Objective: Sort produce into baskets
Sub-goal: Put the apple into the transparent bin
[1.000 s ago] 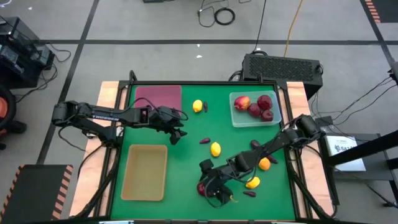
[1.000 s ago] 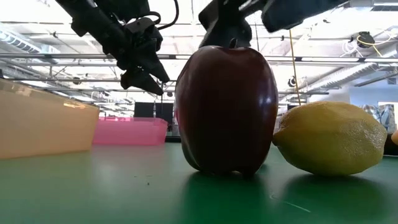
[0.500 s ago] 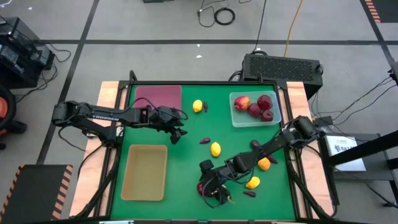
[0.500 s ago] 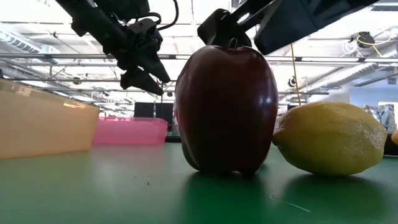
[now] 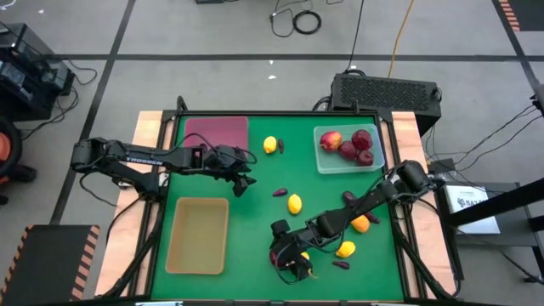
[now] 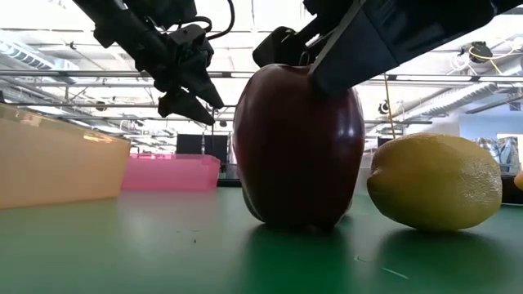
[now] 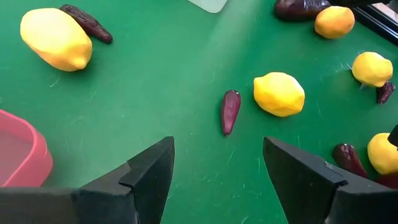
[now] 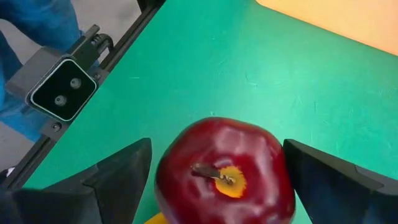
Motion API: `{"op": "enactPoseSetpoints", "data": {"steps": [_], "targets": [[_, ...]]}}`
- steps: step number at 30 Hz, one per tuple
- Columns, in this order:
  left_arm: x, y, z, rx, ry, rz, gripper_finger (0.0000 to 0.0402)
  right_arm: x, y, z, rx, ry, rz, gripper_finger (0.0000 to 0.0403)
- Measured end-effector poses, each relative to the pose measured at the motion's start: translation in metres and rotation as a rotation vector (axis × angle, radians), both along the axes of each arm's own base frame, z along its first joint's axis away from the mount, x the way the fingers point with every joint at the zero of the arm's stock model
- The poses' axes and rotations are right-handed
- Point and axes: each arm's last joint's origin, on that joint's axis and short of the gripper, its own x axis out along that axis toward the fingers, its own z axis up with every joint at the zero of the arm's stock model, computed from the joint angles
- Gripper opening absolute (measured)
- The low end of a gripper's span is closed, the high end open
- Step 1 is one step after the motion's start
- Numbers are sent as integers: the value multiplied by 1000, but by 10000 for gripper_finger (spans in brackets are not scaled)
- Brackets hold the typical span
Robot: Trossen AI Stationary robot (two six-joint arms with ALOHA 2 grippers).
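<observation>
I see the green tabletop [image 5: 255, 212] with three baskets on it: the tan-yellow basket [image 5: 198, 235] near the left front corner, the maroon basket [image 5: 217, 133] at the far edge, and the clear basket [image 5: 348, 149] at the far right corner, which already holds several apples, so I judge the red ones belong there; the left gripper [image 5: 240, 184] hangs with its fingers apart over the middle of the tabletop, waiting, with a purple vegetable [image 7: 230, 111] and a lemon [image 7: 279, 94] ahead of it; my right gripper [image 8: 217, 186] is low near the front edge, its fingers spread wide on either side of the red apple [image 8: 225, 171], not clamped yet; the apple stands upright on the mat, stem up, just beside another lemon [image 6: 435, 180]; I think the wide opening is there to pass the apple's round sides before closing.
</observation>
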Motion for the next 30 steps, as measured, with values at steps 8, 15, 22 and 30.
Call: {"op": "enactPoseSetpoints", "data": {"steps": [8, 15, 22, 30], "targets": [[0, 0, 0, 1, 0, 0, 254, -1, -1, -1, -6, 12, -6, 339], [0, 0, 0, 1, 0, 0, 254, 1, -5, -1, 0, 18, -24, 286], [0, 0, 0, 1, 0, 0, 254, -2, -14, 4, -34, 55, -38, 284], [0, 0, 0, -6, -5, 7, 254, -16, -39, 28, -132, 110, -24, 285]]}}
